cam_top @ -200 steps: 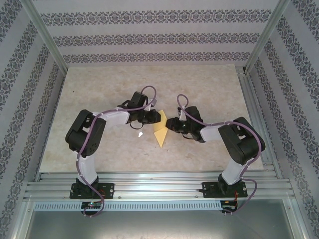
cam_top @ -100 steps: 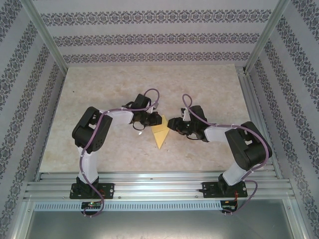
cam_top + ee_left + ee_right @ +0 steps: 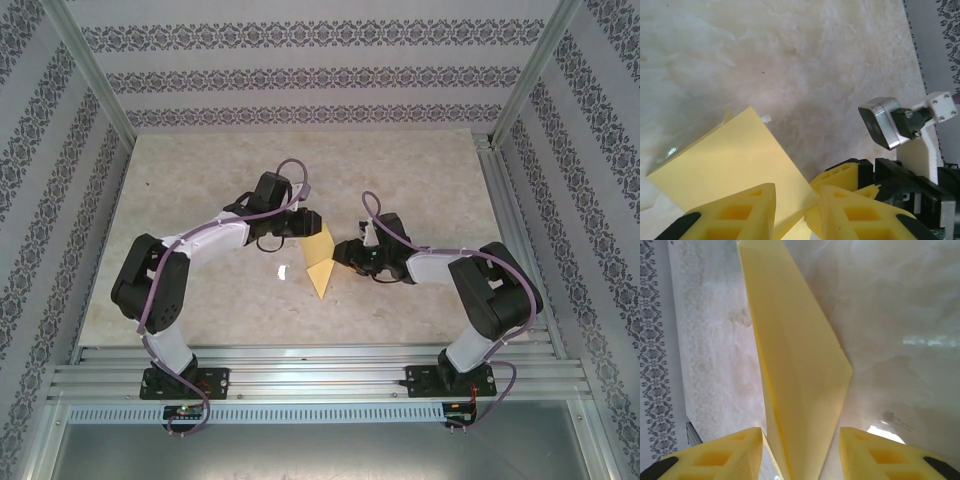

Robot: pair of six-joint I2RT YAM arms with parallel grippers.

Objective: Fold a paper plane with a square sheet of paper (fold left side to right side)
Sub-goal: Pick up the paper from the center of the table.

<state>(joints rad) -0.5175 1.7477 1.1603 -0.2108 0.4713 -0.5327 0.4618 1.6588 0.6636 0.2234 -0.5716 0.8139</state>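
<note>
- A pale marbled table [image 3: 200, 190] stands inside walls [image 3: 300, 75] papered in floral bands, with metal rails [image 3: 300, 380] along the near edge.
- The paper plane [image 3: 320, 268] lies on the table between both pincers, just right of the left gripper [image 3: 308, 226] and just left of the right gripper [image 3: 340, 252].
- Its long axis runs far to near, and the sharp tip points toward the arm bases.
- The left jaws are narrowly parted over the paper. The right jaws are wide, straddling it and gripping nothing.

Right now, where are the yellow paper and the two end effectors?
paper [image 3: 790, 365]: right wrist view, middle of the folded sheet.
left end effector [image 3: 797, 195]: left wrist view, gap between its yellow fingertips.
right end effector [image 3: 800, 437]: right wrist view, gap between its yellow fingertips.
</note>
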